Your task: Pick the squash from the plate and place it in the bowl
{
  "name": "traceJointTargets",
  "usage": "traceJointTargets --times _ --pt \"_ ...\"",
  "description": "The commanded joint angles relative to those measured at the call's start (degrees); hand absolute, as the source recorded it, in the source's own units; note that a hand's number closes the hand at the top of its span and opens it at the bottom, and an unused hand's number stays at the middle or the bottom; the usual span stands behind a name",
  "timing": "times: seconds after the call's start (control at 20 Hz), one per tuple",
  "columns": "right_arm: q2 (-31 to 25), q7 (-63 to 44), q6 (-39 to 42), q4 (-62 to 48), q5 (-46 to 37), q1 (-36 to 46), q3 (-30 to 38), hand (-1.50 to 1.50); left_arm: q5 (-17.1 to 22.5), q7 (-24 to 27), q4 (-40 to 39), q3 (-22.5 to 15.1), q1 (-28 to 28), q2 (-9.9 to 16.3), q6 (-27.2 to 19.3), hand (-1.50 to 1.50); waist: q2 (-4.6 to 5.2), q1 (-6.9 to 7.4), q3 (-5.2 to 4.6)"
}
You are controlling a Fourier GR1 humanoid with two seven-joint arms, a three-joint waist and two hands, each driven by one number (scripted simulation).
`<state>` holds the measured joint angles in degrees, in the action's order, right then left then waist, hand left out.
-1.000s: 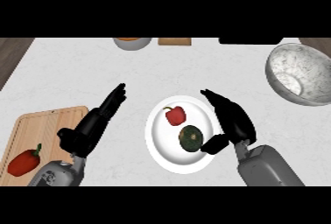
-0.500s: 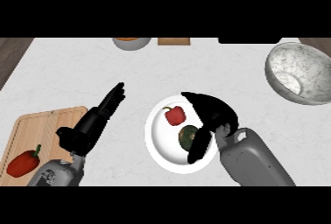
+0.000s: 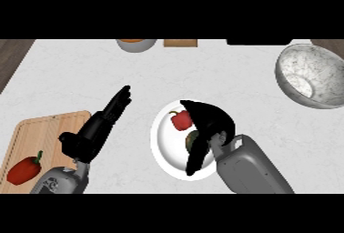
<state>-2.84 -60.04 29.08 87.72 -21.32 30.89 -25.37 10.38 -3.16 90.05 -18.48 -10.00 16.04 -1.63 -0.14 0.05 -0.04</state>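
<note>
A white plate (image 3: 166, 150) lies at the counter's middle with a small red pepper (image 3: 181, 120) on its upper part. The dark green squash (image 3: 192, 138) sits below the pepper, and only a sliver of it shows. My right hand (image 3: 209, 119) covers the plate from the right, its fingers curled over the squash. My left hand (image 3: 101, 127) rests open left of the plate, fingers pointing up and away. The speckled grey bowl (image 3: 314, 75) stands at the far right, well apart from both hands.
A wooden cutting board (image 3: 40, 136) at the lower left carries a red bell pepper (image 3: 25, 168). Along the far edge stand a small bowl with orange contents (image 3: 136, 44), a wooden block (image 3: 180, 43) and a dark object (image 3: 259, 42).
My right hand moved left from beside the plate to over it and curled down onto the squash, hiding most of it. The left hand stayed put.
</note>
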Motion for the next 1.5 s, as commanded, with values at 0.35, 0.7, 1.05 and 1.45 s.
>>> traceJointTargets --times 0.35,0.7,1.05,1.45 --pt "0.7 -1.2 -2.3 1.8 -13.1 -5.3 -5.2 -1.5 -3.2 -1.2 2.0 -0.4 1.8 -2.8 0.9 0.0 0.05 0.02 0.04" --pt "1.8 -2.7 -2.5 4.4 -21.2 -7.9 -7.1 -1.5 -3.1 3.8 -5.6 3.0 0.0 -4.2 3.6 0.0 0.13 -0.4 0.01" --pt "2.7 3.4 -4.7 -4.7 -23.7 -5.9 -2.3 -1.5 -4.4 -2.2 -0.2 4.2 -0.5 -5.6 4.2 0.0 0.14 0.09 0.04" --pt "2.8 9.5 -7.8 -10.0 -26.5 -8.7 -1.7 -1.5 -5.5 -0.8 1.3 7.7 3.0 -5.3 8.0 0.0 0.14 0.14 0.04"
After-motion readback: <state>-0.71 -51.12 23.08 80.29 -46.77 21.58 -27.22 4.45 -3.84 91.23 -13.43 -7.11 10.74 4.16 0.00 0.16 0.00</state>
